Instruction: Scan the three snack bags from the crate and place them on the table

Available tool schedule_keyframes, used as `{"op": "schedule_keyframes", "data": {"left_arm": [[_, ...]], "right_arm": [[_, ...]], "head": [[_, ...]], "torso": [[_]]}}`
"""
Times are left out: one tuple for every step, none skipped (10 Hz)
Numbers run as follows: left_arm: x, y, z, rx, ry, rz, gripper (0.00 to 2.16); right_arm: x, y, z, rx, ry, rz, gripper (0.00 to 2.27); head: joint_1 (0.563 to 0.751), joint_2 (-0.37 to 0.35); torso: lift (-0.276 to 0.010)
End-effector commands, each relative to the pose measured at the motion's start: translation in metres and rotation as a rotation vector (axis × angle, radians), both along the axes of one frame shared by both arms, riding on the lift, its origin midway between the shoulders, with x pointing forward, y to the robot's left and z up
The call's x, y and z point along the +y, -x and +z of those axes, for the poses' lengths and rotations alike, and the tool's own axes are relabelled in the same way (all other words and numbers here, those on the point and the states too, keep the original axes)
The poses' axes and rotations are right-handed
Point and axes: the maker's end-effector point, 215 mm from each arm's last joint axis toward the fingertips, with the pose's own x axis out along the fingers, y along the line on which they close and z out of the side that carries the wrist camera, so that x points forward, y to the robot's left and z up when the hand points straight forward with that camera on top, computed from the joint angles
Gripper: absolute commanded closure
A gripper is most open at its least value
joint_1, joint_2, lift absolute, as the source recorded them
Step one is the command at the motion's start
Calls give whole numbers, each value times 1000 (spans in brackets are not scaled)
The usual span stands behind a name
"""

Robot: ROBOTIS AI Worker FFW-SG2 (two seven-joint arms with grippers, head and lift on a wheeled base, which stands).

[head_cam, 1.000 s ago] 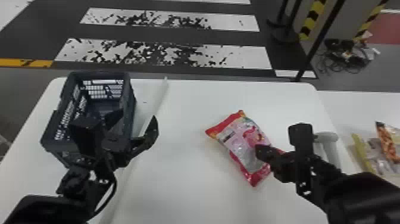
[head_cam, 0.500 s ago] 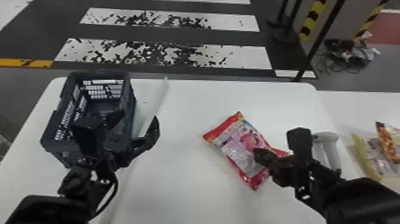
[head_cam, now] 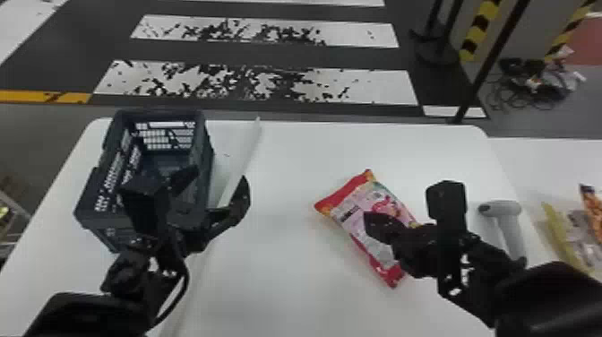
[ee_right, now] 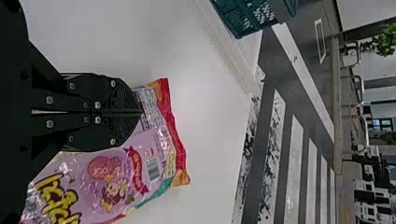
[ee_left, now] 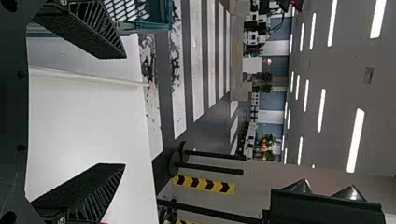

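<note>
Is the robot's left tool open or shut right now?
Open. In the left wrist view, the left tool has its two black fingers spread wide apart, and you can see the white table between them.

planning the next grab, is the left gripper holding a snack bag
No, the left gripper is open, its two fingers wide apart with nothing held between them.
</note>
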Motion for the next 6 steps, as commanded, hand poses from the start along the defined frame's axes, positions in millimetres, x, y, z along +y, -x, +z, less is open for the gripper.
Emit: {"op": "schedule_keyframes", "data": {"left_arm": [[0,0,1,-1,0,1,39],[0,0,1,-1,-2,0,39],[0,0,0,0,-2,0,39],[0,0,0,0,-2,0,39],[1,0,0,0,-3,1,39],[1,0,0,-1,-2,3,39]], "right_arm": [[28,0,-6,-2,-7,58,2260],[46,2,-13,2,-1,95,2260],[58,3,-18,5,6,121,2260],[70,4,-20,4,13,148,2260],[80,4,-25,4,33,175,2260],[84,1,-31,8,51,189,2260]], "head": [[695,27],[695,52],[695,64],[695,86],[695,105],[695,121]], "torso": [[-62],[-62],[-62],[-62],[-62],[-62]]}}
